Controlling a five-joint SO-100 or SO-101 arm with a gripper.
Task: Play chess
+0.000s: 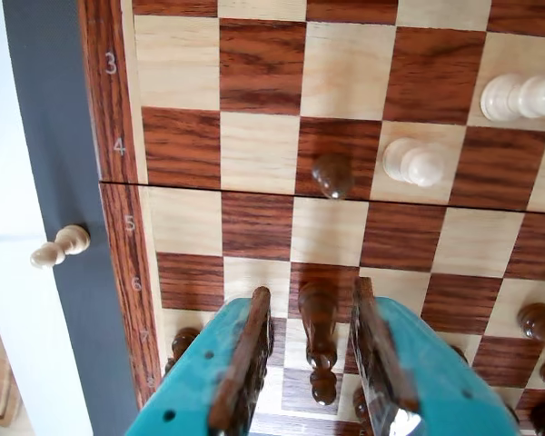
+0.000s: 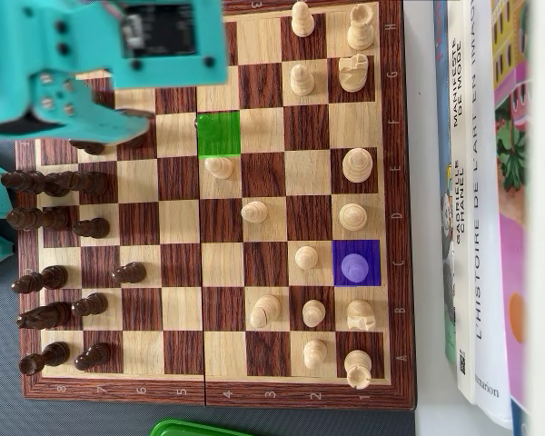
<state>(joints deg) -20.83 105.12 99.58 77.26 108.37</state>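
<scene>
In the wrist view my teal gripper (image 1: 312, 300) with wood-lined jaws is slightly open over the dark side of the chessboard (image 1: 118, 209). A dark piece (image 1: 318, 327) stands between the jaws with a gap on each side. A dark pawn (image 1: 332, 174) stands ahead on row 4, with white pawns (image 1: 413, 162) to its right. In the overhead view the teal arm (image 2: 118, 54) covers the board's top left corner. One square is tinted green (image 2: 218, 133) and another blue (image 2: 356, 263), the blue one under a white bishop.
A white pawn (image 1: 59, 246) lies off the board on the grey strip at the left. Dark pieces (image 2: 54, 182) line the board's left side, white pieces (image 2: 354, 163) the right. Books (image 2: 481, 200) lie along the right edge. A green object (image 2: 195, 427) pokes in below.
</scene>
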